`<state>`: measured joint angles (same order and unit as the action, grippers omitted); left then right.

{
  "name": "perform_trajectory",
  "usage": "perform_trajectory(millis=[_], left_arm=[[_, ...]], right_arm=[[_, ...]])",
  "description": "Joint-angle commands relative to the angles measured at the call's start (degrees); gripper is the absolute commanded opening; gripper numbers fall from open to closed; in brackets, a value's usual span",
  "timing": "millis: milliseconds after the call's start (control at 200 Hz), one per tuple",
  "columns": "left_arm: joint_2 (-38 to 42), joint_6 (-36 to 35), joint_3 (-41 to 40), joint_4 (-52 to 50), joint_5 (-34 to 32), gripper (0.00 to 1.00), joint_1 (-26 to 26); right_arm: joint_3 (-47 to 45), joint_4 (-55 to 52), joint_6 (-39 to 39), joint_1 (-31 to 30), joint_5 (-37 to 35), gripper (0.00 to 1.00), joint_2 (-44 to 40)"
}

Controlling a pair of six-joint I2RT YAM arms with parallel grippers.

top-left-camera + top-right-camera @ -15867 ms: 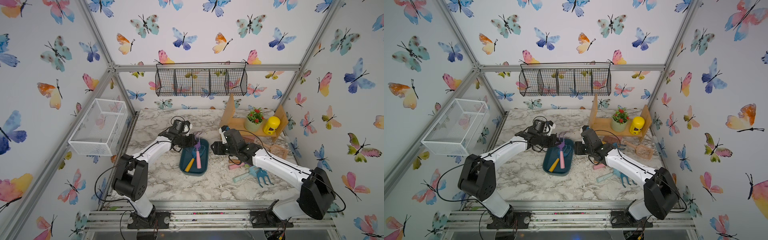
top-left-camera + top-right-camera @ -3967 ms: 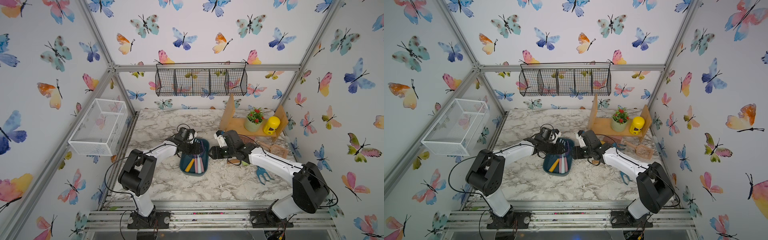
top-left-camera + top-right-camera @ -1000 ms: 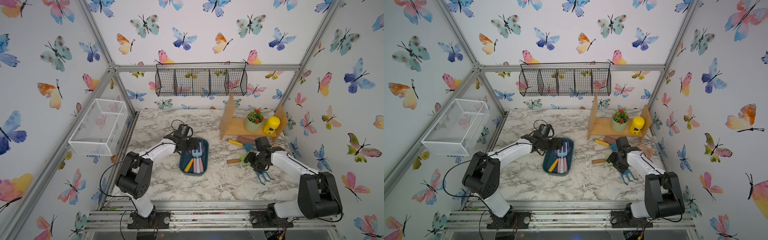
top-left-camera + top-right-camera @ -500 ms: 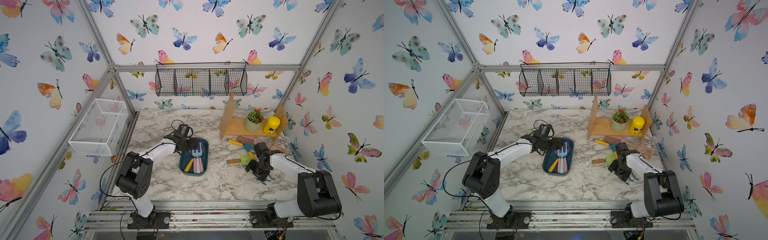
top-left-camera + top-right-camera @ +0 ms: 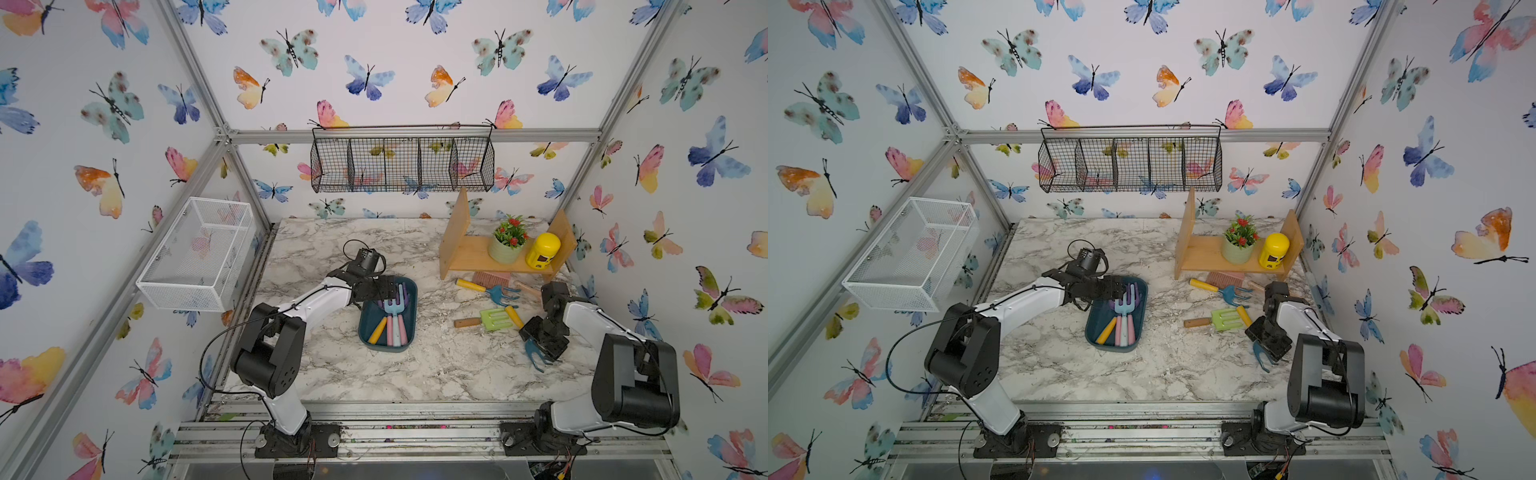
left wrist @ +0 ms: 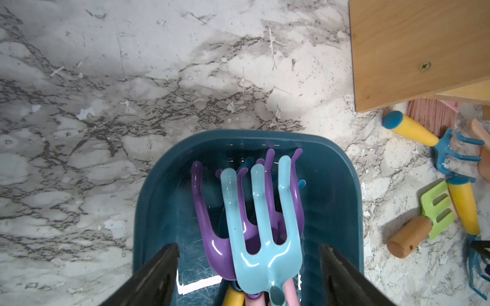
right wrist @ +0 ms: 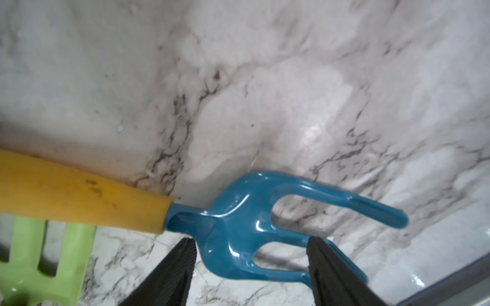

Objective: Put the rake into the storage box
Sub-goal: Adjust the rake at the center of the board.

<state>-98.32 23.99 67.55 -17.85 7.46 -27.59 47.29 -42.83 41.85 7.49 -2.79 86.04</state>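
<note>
The rake lies on the marble at the right, its yellow handle (image 5: 514, 318) toward the green tool and its dark teal head (image 5: 535, 358) toward the front. My right gripper (image 5: 539, 347) is low over that head and open. In the right wrist view the rake head (image 7: 238, 225) sits between the spread fingers without either pad pressing on it. The storage box (image 5: 386, 349) is a dark teal bin in the middle, holding a light blue fork (image 6: 261, 238), a purple rake and other tools. My left gripper (image 6: 249, 249) hangs open over the box's far end.
A green rake with a wooden handle (image 5: 486, 319) and another blue rake (image 5: 490, 291) lie left of my right gripper. A wooden shelf (image 5: 473, 255) with a potted plant and a yellow can stands behind. A white mesh basket (image 5: 199, 253) and a black wire basket (image 5: 401, 164) hang on the walls.
My right gripper has moved to the right and come down over the rake's teal head. The left arm and the storage box have stayed put.
</note>
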Motion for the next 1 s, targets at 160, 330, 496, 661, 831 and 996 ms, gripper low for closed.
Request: perform_trajectory(millis=[160, 330, 496, 661, 831, 996], left_arm=[[-0.3, -1.0, 0.0, -0.6, 0.3, 0.87, 0.0], [-0.4, -1.0, 0.1, -0.8, 0.2, 0.87, 0.1], [-0.7, -0.9, 0.2, -0.7, 0.4, 0.87, 0.1], [-1.3, -0.6, 0.2, -0.5, 1.3, 0.87, 0.2], [-0.7, -0.6, -0.2, -0.2, 1.0, 0.87, 0.1], [-0.9, -0.3, 0.0, -0.2, 1.5, 0.87, 0.1]], right_arm=[[7.4, 0.2, -4.7, 1.7, 1.0, 0.71, 4.0], [4.2, 1.6, -5.4, 1.7, 3.6, 0.69, 5.1], [1.0, 2.8, -6.4, 1.7, 4.8, 0.69, 2.9], [1.0, 2.8, -7.6, 1.7, 5.6, 0.67, 3.0], [3.5, 3.1, -8.7, 1.7, 6.3, 0.67, 0.9], [7.5, 3.4, -8.8, 1.7, 7.9, 0.67, 0.7]])
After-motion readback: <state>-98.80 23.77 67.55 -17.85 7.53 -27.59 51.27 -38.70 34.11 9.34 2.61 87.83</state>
